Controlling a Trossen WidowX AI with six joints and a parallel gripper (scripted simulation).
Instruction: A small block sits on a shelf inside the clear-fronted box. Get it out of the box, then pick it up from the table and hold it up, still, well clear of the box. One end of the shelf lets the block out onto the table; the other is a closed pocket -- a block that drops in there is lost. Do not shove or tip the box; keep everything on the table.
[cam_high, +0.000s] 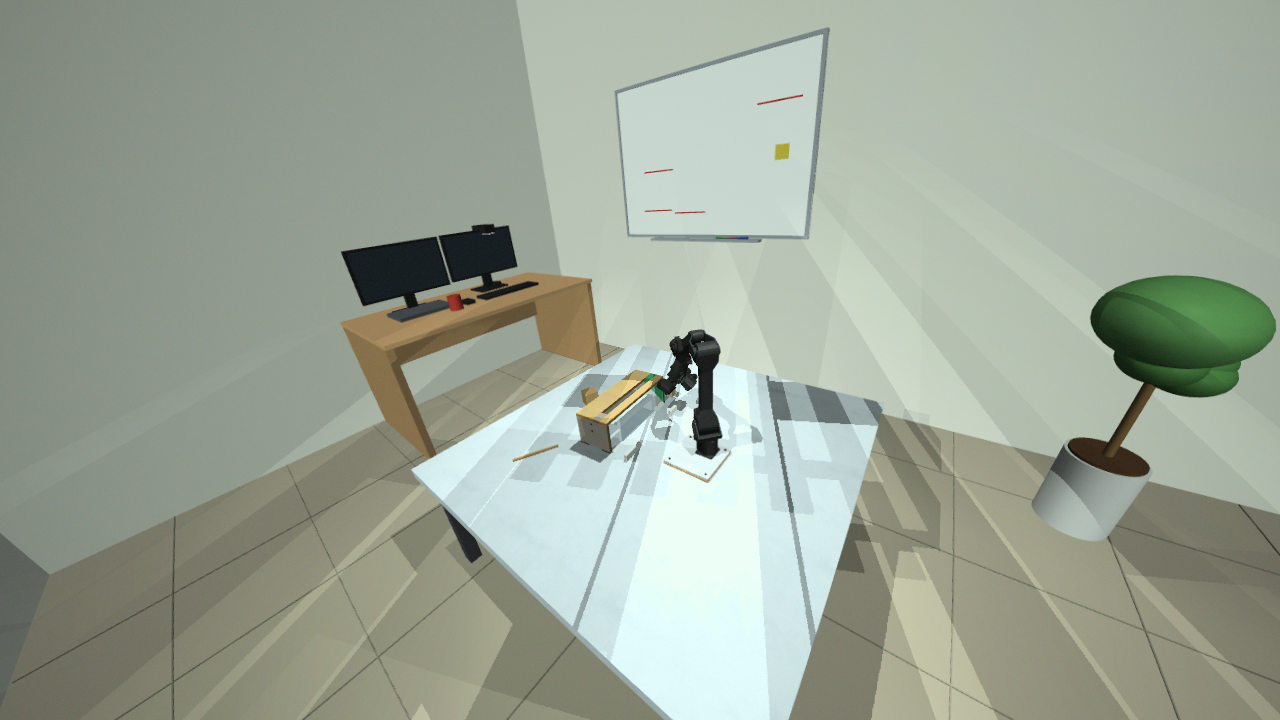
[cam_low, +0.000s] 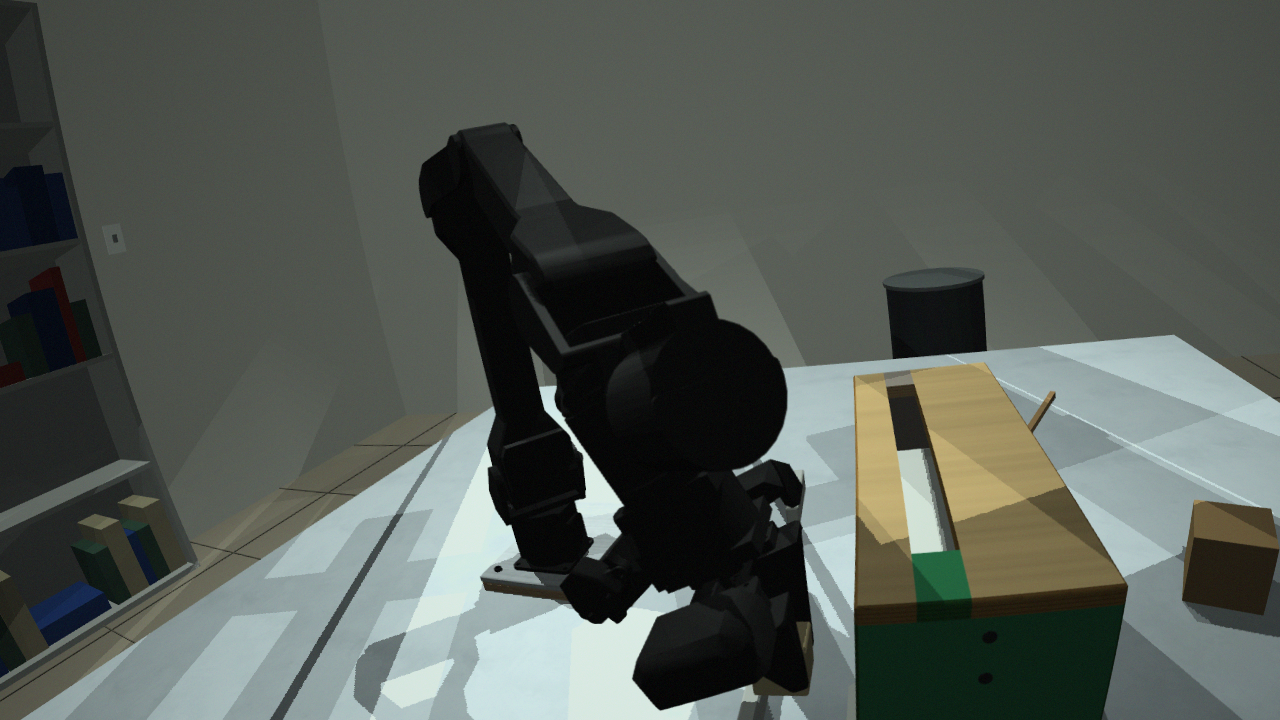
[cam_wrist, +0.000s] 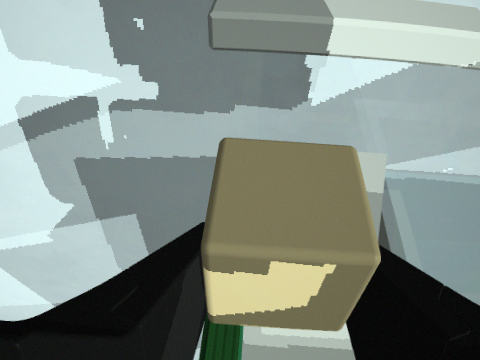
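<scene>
The small tan block (cam_wrist: 290, 200) (cam_low: 809, 651) is outside the box, between the two black fingers of my gripper (cam_wrist: 278, 242), which is shut on it. Whether it touches the table is hard to tell. The box (cam_high: 619, 399) (cam_low: 1011, 501) stands upright, with a wooden top that has a long slot and a green end panel (cam_low: 1056, 662). The gripper and block are close beside the green end. A green edge (cam_wrist: 221, 342) shows just below the block in the wrist view. In the exterior view the arm hides most of the block.
A brown cube (cam_high: 588, 394) (cam_low: 1228, 564) stands behind the box. A thin wooden stick (cam_high: 535, 452) (cam_low: 1041, 411) lies beyond its far end. A small pale strip (cam_high: 631, 451) lies between box and arm base (cam_high: 698, 463). A pale bar (cam_wrist: 272, 34) crosses the top of the wrist view.
</scene>
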